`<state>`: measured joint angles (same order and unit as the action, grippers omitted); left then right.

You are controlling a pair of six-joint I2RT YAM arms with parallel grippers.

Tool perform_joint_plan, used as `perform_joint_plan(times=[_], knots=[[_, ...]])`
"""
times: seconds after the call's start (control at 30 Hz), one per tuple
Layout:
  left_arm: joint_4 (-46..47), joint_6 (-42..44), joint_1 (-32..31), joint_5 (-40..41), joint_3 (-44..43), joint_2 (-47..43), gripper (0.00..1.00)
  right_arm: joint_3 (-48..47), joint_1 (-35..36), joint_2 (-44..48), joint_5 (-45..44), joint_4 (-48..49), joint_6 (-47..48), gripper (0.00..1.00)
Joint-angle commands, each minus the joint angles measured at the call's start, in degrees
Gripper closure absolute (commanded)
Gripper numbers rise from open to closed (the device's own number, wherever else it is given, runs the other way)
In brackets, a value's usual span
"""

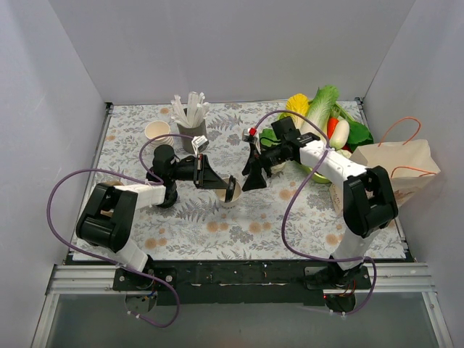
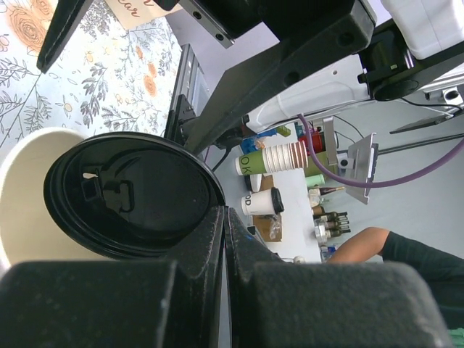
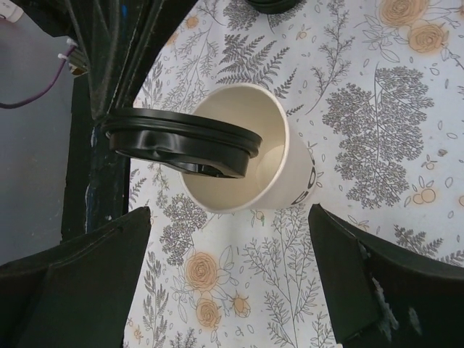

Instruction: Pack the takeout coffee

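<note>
- The left pincer [image 2: 223, 217] is clamped on the edge of the round black plastic lid [image 3: 181, 141], holding it tilted over the mouth of the small cream-white paper cup [image 3: 250, 156].
- The cup stands upright near the middle of the floral-print table [image 1: 290, 217], its mouth only partly covered and the lid not seated.
- The right pincer [image 3: 228, 275] gapes wide, empty, just beside the cup.
- To cap it well, level the lid, centre it on the rim and press evenly. The right pincer could steady the cup wall lightly, without crushing it.
- A brown paper bag [image 1: 395, 167] lies at the table's right edge.
</note>
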<state>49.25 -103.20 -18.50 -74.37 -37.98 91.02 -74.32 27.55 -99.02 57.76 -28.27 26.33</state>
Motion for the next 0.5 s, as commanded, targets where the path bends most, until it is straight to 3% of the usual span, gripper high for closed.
perform_joint_plan(times=[0.0, 0.33, 0.47], knots=[[2.69, -0.08, 0.31, -0.43, -0.25, -0.06, 1.0, -2.75, 1.01, -1.79, 2.8, 1.47, 0.22, 0.02], [-0.65, 2.12, 1.28, -0.78, -0.52, -0.58, 1.0, -2.84, 2.6, -3.63, -0.62, 5.15, -3.99, 0.02], [-6.26, 5.97, 1.45, -0.69, -1.57, -0.58, 0.95, -3.19, 2.6, -4.6, -2.55, 7.17, -6.99, 0.02]])
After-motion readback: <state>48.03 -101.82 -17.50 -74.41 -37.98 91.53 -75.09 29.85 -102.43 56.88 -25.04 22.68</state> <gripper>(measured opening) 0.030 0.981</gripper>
